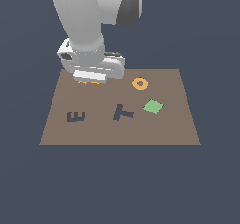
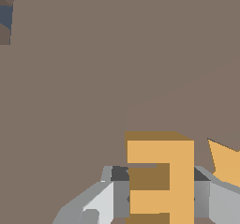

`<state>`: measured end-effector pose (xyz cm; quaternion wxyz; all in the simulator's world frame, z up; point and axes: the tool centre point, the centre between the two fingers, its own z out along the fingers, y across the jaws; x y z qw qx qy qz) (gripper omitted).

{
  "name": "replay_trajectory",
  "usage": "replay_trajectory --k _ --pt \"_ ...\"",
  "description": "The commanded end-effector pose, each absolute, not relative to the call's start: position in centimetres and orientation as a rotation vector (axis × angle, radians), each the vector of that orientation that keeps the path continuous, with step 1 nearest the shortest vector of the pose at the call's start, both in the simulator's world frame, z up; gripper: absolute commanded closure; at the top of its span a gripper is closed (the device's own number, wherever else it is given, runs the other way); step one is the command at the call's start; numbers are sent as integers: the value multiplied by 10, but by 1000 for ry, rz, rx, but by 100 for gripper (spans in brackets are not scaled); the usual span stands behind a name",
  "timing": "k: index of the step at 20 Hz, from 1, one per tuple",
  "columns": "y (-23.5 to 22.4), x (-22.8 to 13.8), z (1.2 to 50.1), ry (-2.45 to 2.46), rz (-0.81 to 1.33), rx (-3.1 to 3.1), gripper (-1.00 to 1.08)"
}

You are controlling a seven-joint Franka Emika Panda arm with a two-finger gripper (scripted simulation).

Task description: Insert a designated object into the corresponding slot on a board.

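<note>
Between the gripper fingers sits a flat orange-yellow E block.

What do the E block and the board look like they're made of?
It's a simulator render, so only a guess. The E block: flat orange-yellow, matte, no grain or gloss, maybe painted wood or plastic. The board: uniform matte brown, no texture, could be wood or fibreboard.

E slot on board (T recess beside)

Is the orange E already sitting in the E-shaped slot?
No, the E-shaped slot is dark and unfilled, while the orange E lies between the fingers.
</note>
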<state>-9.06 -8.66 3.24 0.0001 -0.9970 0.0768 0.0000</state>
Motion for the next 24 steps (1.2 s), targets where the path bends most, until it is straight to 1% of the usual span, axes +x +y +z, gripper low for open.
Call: replay_trajectory --k 1,12,24 --pt "-96 -88 33 102 -1 -3140 108" --pt "-132 -67 35 -525 -1 -3098 108" --pt "-159 -27 37 -1222 -1 -2895 108"
